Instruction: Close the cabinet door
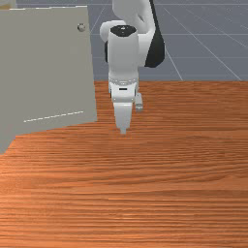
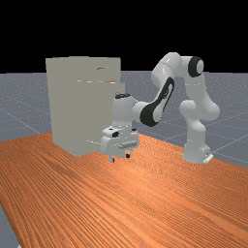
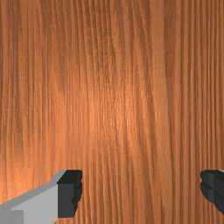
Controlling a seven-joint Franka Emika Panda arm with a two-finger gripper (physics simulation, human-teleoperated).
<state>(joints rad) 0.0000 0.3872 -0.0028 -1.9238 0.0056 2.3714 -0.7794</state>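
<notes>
In the front view the grey-beige cabinet door [image 1: 48,72] stands swung out from the cabinet, with a small round knob [image 1: 81,27] near its upper corner. My gripper [image 1: 123,131] hangs above the table, pointing down, just to the right of the door's free edge there. The far view has the tall cabinet [image 2: 72,106] left of the middle, and the gripper [image 2: 120,158] in front of it, toward the right, with its fingers apart. Seen from the wrist, the gripper [image 3: 141,188] is open wide, bare wood between its dark fingertips.
The wooden table [image 1: 145,193] spreads under the door and the hand. At the far view's right the arm's base [image 2: 195,152] stands on the tabletop [image 2: 145,203]. The door's free edge runs close beside the hand on the front view's left.
</notes>
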